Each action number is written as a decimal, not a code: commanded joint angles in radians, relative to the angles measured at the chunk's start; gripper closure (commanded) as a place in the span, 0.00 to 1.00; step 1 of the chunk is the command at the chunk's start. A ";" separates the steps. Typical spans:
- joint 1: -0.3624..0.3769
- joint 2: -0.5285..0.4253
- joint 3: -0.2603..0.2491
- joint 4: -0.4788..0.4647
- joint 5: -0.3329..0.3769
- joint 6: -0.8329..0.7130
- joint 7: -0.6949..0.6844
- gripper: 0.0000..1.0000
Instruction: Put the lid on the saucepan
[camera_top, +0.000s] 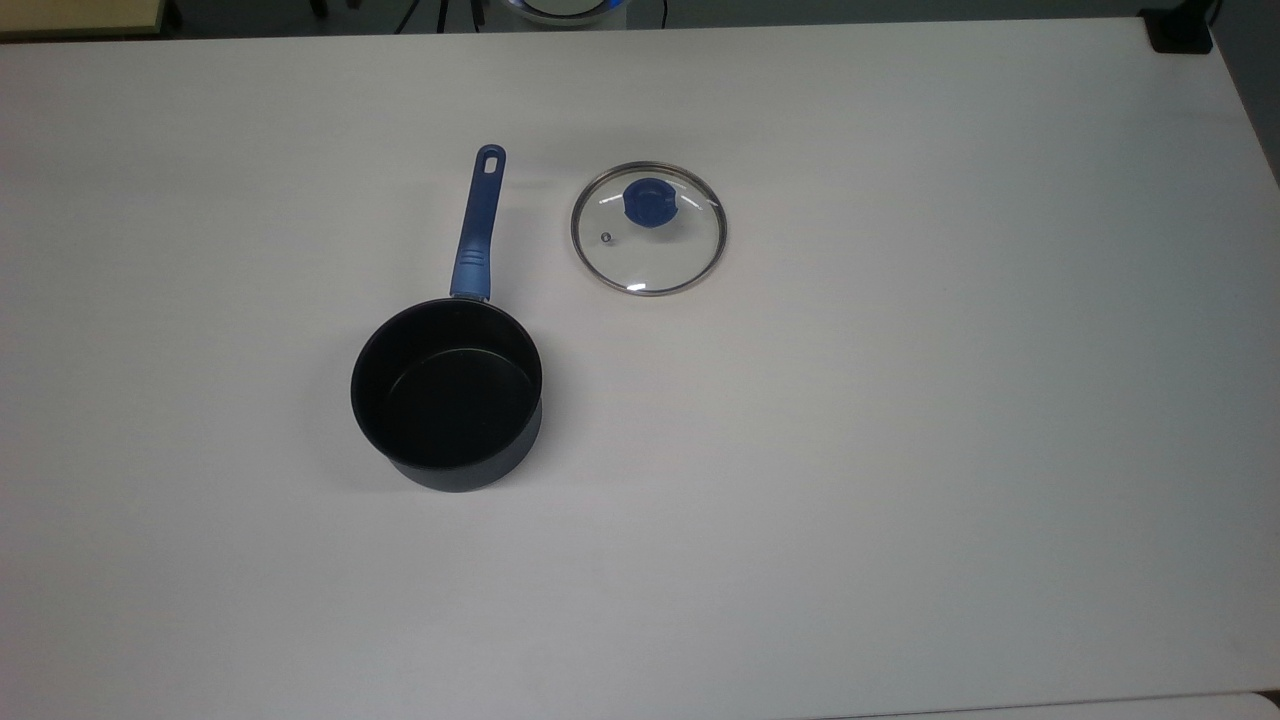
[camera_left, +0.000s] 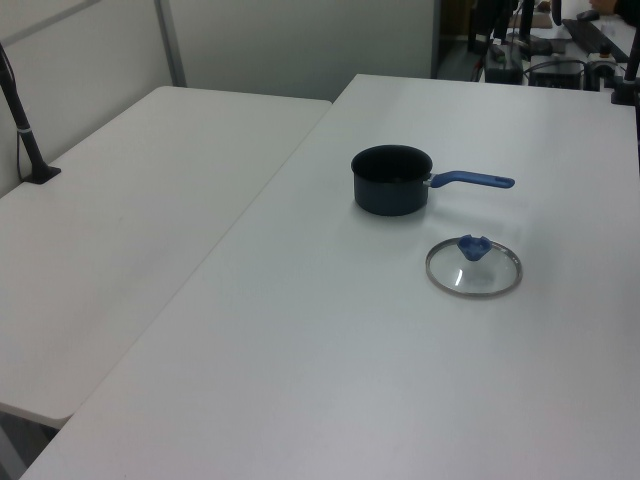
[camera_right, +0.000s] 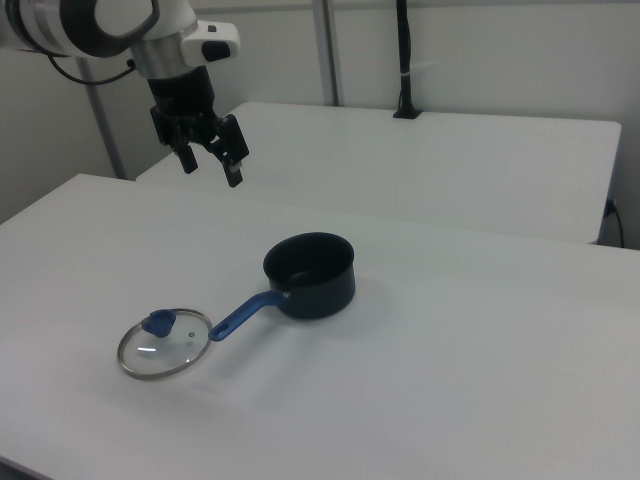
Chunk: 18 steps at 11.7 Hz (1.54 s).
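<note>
lid (camera_right: 165, 344): flat on the table, left of the saucepan (camera_right: 310, 274) in the right view, beside its handle
gripper (camera_right: 212, 161): high above the lid, probably a bit behind it; jaws spread, holding nothing

Saucepan (camera_top: 446, 394) upright on white table (camera_top: 900, 450); lid (camera_top: 648, 228) flat (knob up) just beside handle, apart.

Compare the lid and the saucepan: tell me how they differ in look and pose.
The lid is a flat, clear glass disc with a metal rim; the saucepan is a deep black pot. The lid has a short blue knob at its centre; the saucepan has a long blue handle sticking out sideways. Both rest apart on the white table, untouched, the saucepan open.
</note>
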 joint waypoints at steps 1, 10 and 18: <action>0.006 -0.002 0.004 -0.046 -0.002 -0.031 -0.255 0.00; 0.026 0.000 0.296 -0.362 0.003 0.138 0.109 0.00; 0.042 0.237 0.329 -0.376 -0.094 0.342 0.121 0.00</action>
